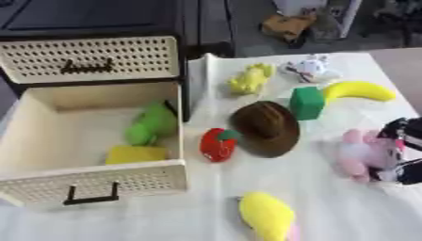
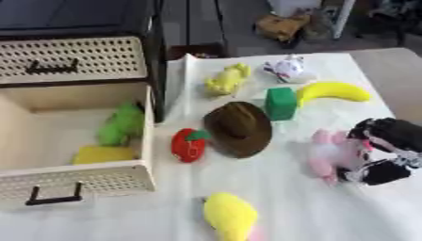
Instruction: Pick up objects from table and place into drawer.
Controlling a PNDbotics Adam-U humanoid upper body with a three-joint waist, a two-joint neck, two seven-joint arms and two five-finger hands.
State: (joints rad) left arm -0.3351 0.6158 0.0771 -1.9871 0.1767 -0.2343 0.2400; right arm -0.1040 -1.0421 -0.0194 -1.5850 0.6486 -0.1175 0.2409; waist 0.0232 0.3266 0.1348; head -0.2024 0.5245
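One open drawer (image 1: 49,186) stands at the left, pulled out toward the camera, its perforated front carrying one black handle (image 1: 91,196). Inside it lie two things: one green plush toy (image 1: 152,123) against the right wall, its long axis running from near-left to far-right, and one flat yellow block (image 1: 136,154) just in front of it. Above and behind sits one shut drawer front (image 1: 91,59) with its own dark handle. No writing can be read on any of it.

On the white-covered counter (image 1: 329,207), going rightward: one red apple-like toy (image 1: 217,145) with a green top, touching the rim of one brown hat (image 1: 268,127). Far behind them lies one yellow-green plush figure (image 1: 251,78), long axis tilted toward the far right. At the near edge lies one yellow oval plush (image 1: 265,215), pointing near to far. One green cube (image 1: 306,102) stands just beside the hat, touching the left tip of one yellow banana (image 1: 359,90), whose long axis runs left to right. One small white toy (image 1: 312,68) with red marks lies beyond the banana.

At the right edge one pink plush animal (image 2: 334,153) lies on the counter, and the right hand (image 2: 387,150), black, has its fingers curled round the plush's right side, grasping it. The left hand shows in neither view.
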